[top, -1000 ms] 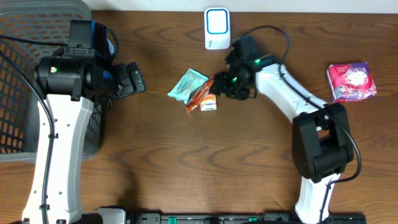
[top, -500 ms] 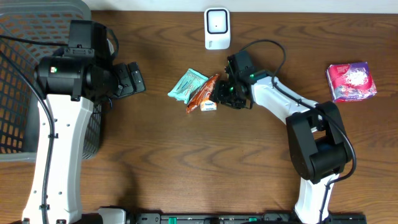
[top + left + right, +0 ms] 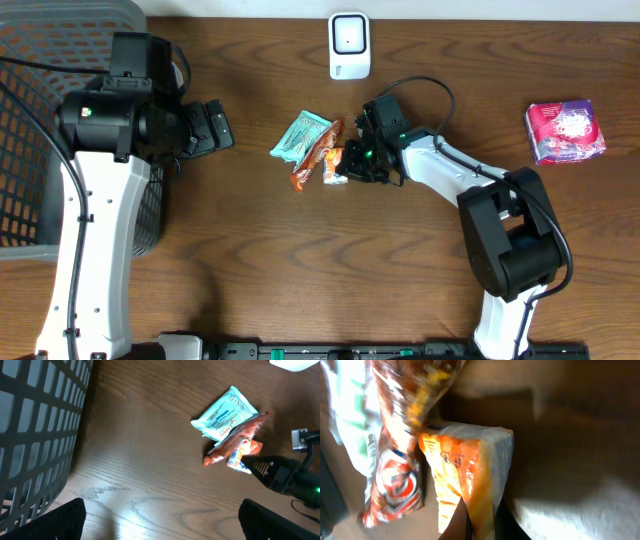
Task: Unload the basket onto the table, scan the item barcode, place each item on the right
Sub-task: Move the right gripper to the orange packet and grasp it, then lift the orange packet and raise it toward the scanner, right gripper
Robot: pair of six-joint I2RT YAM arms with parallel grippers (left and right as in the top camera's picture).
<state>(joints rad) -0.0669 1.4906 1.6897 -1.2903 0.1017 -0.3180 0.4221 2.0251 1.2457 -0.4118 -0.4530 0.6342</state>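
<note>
While the grey basket (image 3: 60,60) is standing at the left and the left gripper (image 3: 212,128) is hanging near it with jaws wide and empty, the right gripper (image 3: 347,168) is clamping shut on the small orange packet (image 3: 465,475) in the middle of the table (image 3: 300,280), well apart from the white scanner (image 3: 348,45). The packet is touching a red-orange wrapper (image 3: 310,160) beside a teal pouch (image 3: 300,135); it is looking light, soft, crinkly and probably slippery, so pinching a flat sealed edge is likely serving best.
</note>
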